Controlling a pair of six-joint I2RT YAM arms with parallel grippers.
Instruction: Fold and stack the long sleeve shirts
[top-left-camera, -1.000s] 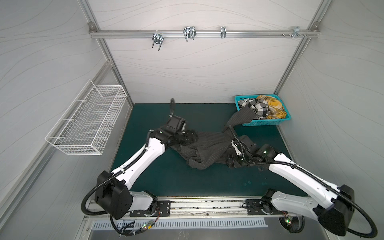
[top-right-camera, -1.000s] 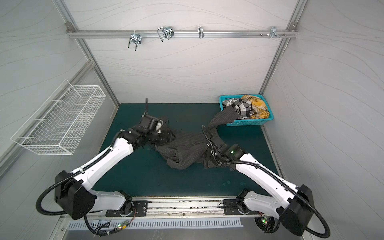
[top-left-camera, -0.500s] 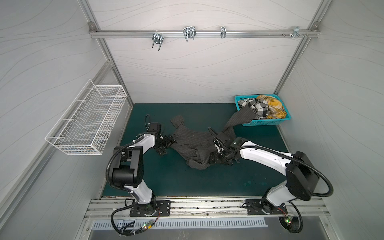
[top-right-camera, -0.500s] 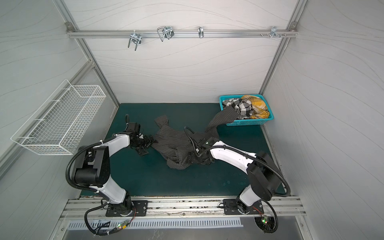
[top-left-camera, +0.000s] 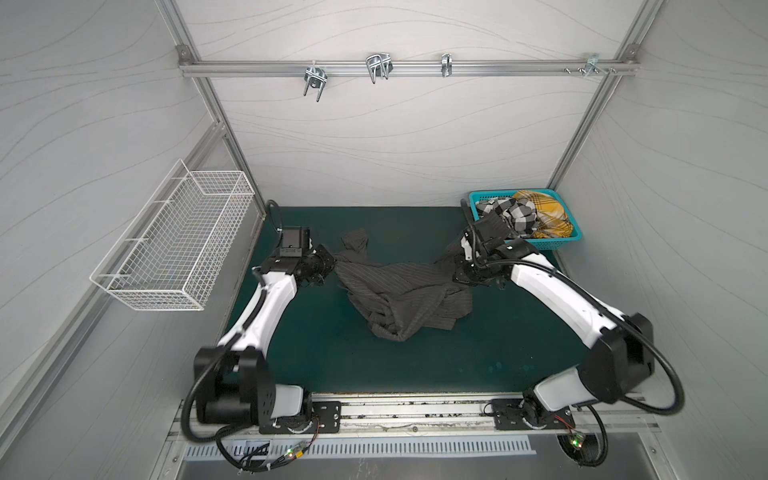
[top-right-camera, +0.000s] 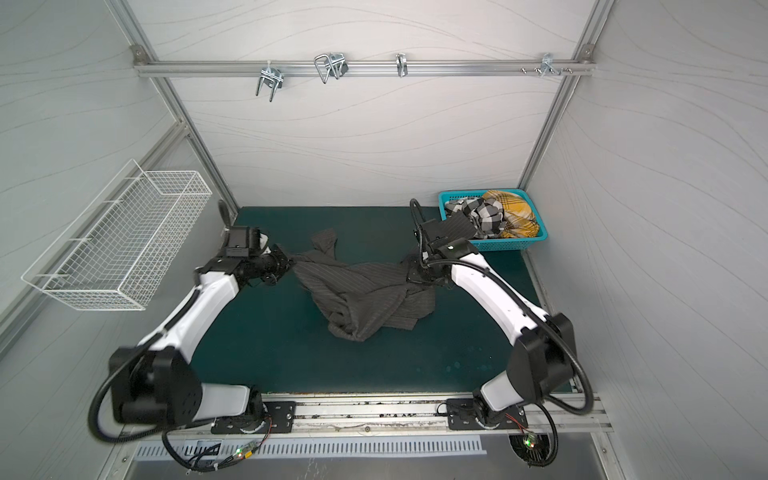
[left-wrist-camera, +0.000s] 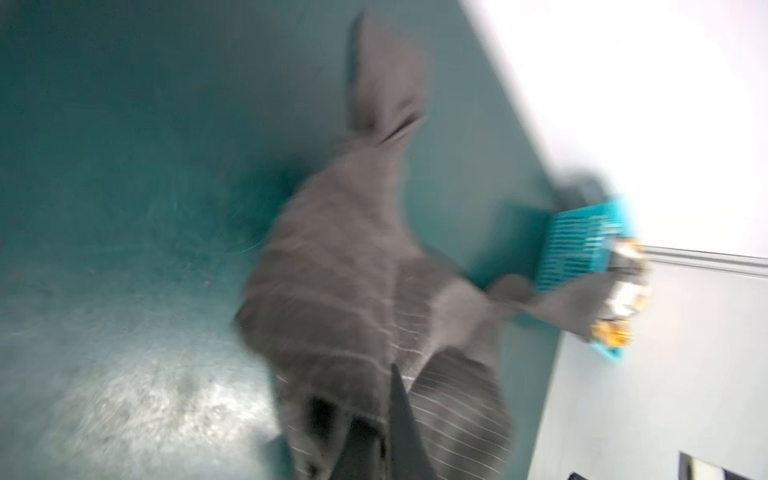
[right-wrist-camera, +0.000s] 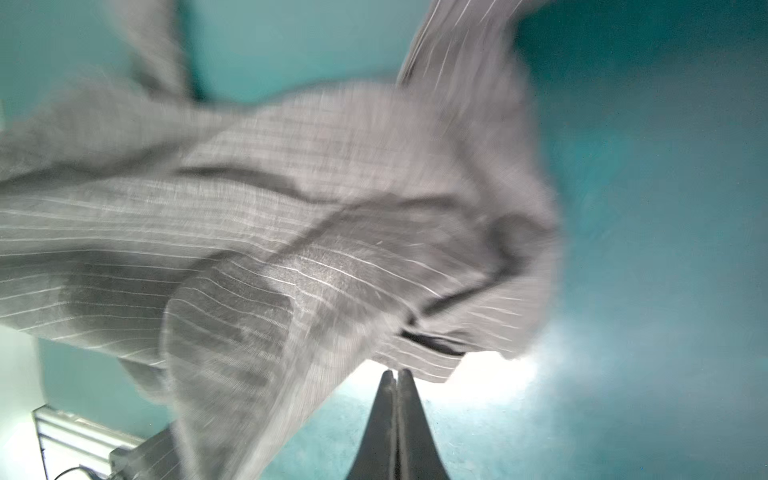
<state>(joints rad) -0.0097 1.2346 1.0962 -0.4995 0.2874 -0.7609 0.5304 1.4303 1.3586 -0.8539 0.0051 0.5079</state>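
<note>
- As two white-and-black robot arms reach forward from the rail at the near edge of the dark green counter (top-left-camera: 316, 353), elbows bowed outward, their wrists turn in toward each other across the middle.
- The left claw (top-left-camera: 330, 266) is clamped tight on the left end of a dark charcoal cloth shirt with thin pale pinstripes (top-left-camera: 399, 286). In the left wrist view the fabric bunches around its dark fingers (left-wrist-camera: 401, 415).
- The right claw (top-left-camera: 457, 272) is pressed fully closed. In the right wrist view its tips (right-wrist-camera: 395, 378) are near the edge of the shirt, with no fabric between them.
- From the left claw the shirt hangs in a shallow sag, and its lower part lies crumpled in a heap on the counter toward the near side.
- One sleeve (top-left-camera: 355, 241) lies on the counter just beyond the left claw. Another sleeve (top-left-camera: 494, 224) trails past the right wrist to the rim of a teal plastic lattice basket (top-left-camera: 555, 243) in the far right corner.
- Inside the basket, a black-and-white check shirt (top-left-camera: 519, 214) and a mustard-yellow plaid shirt (top-left-camera: 544, 212) sit bundled side by side, with the check one nearer the centre.
- Both wrist views are blurred.
</note>
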